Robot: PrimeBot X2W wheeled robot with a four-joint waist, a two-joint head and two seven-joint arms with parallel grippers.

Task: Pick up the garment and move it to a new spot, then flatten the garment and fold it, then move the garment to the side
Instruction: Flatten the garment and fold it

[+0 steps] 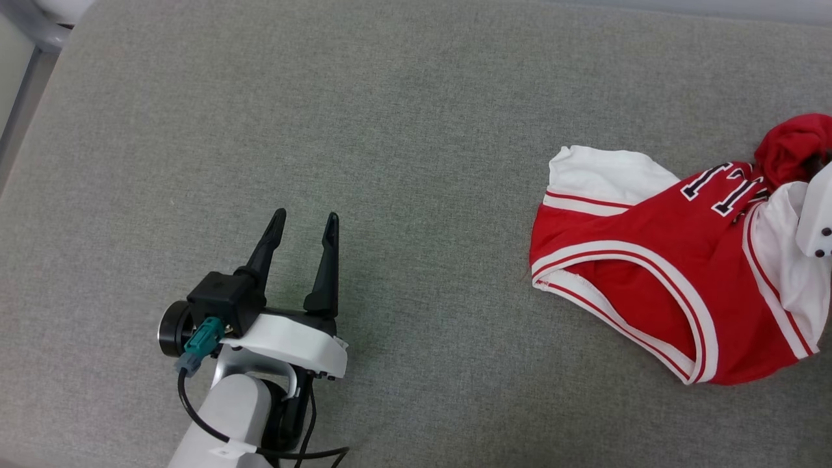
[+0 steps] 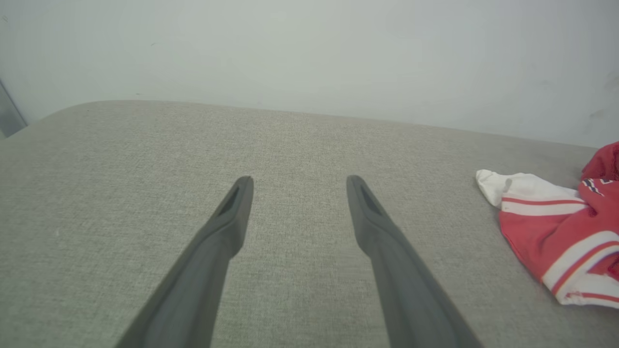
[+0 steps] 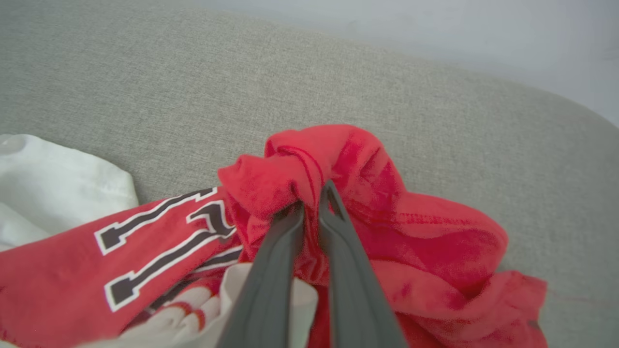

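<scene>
The garment (image 1: 650,260) is lying crumpled at three o'clock in the head view, on the grey cushion (image 1: 390,130). The right gripper (image 3: 313,197) is pinching its bunched red fabric, fingers nearly together. The left gripper (image 1: 307,214) is hovering at seven o'clock, spread wide and holding nothing.

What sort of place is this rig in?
Likely an indoor test room, set up around a padded surface like a mattress or couch seat: grey woven upholstery with rounded corners, a plain pale wall right behind it, and a red jersey crumpled on it.
</scene>
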